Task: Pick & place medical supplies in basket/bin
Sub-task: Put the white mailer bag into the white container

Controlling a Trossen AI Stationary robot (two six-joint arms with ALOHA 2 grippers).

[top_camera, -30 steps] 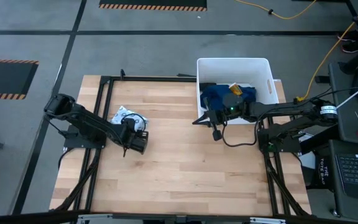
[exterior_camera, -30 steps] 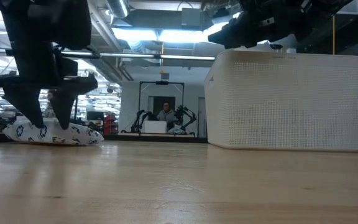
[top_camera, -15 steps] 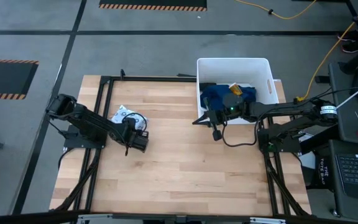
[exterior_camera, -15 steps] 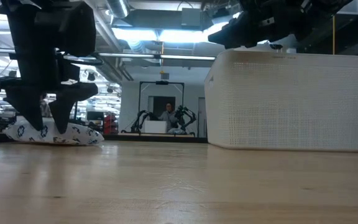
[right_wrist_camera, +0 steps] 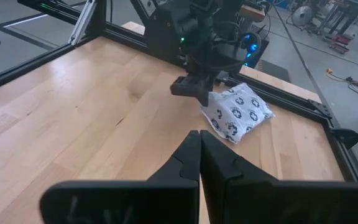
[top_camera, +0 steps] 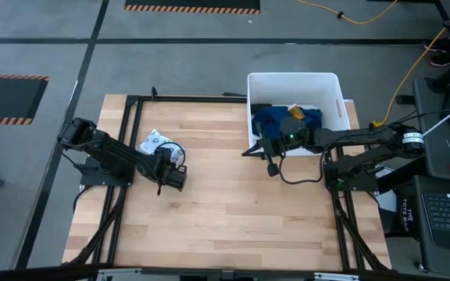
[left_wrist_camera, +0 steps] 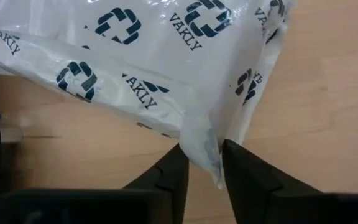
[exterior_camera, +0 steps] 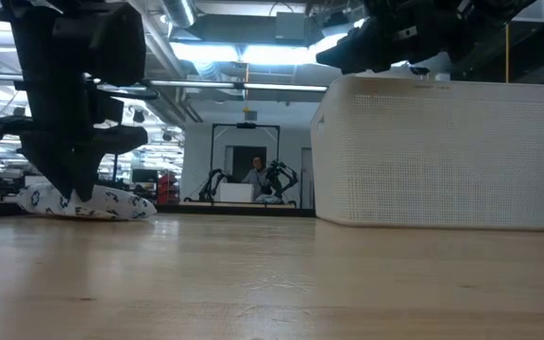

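With the white tub (top_camera: 336, 92) at the table's far right edge, my right gripper (right_wrist_camera: 200, 163) shut empty beside it, my left gripper (left_wrist_camera: 201, 163) pinches the white packet's (left_wrist_camera: 166, 56) edge on the left; lift straight up, keeping the pinch firm.

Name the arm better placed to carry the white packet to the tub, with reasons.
Left. Its hand is shut on an edge of the white packet on the table. The right hand hangs shut and empty beside the tub, away from the packet.
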